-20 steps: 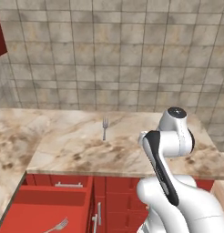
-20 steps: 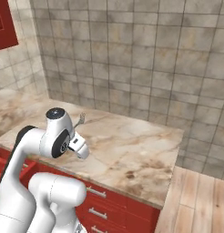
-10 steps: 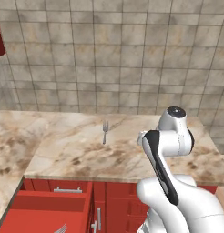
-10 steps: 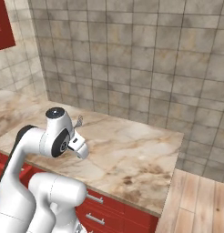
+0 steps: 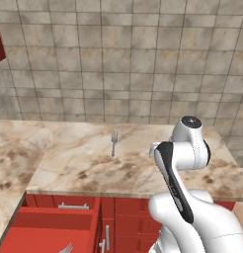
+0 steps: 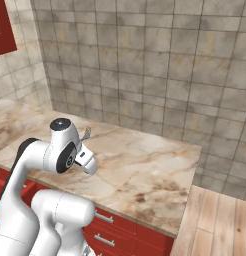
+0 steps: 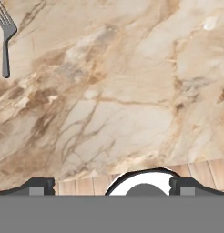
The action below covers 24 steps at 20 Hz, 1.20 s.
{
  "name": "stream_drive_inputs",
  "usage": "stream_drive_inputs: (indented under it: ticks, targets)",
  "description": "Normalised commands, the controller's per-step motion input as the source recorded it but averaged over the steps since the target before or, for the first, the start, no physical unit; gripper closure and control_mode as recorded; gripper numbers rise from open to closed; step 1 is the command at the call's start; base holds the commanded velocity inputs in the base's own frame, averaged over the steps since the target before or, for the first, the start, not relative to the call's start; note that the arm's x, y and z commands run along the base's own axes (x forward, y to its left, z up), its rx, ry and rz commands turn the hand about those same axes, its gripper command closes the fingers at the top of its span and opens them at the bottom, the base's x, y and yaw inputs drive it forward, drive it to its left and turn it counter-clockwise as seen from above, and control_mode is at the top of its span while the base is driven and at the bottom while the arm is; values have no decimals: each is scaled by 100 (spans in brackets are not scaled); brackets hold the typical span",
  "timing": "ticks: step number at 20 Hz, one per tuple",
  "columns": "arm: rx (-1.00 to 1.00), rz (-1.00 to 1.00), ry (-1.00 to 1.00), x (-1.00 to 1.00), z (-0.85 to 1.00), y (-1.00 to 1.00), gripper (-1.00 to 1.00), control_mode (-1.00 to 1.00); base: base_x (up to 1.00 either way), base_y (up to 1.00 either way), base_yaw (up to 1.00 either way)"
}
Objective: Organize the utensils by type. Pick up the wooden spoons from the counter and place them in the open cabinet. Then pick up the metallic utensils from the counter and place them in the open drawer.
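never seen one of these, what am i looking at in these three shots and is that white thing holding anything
It's a simulated kitchen with a white robot arm on a base that drives. Two pictures come from cameras on that base, behind the arm on its left and right, looking over it at a beige marbled counter. The third comes from a camera on the hand, looking down along the gripper; its two dark fingertips stand wide apart at the bottom with nothing between them, so it holds nothing. One grey metal fork lies on the counter near the tiled wall. Below, a red drawer stands open with another fork inside.
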Motion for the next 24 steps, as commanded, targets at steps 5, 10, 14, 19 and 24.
stream_drive_inputs:
  ticks: [5, 10, 14, 19, 24]
  targets:
    - [0, 0, 0, 0, 0, 0, -100, 100, 8, 1, 0]
    - [4, 0, 1, 39, 0, 0, -100, -100, 14, 1, 0]
    - [2, 0, 0, 78, 0, 7, -100, -100, 0, 0, 0]
    - [0, 3, -1, 81, 0, 16, -100, -100, 0, 0, 0]
    - [0, 4, 0, 85, 0, 21, -100, -100, 0, 0, 0]
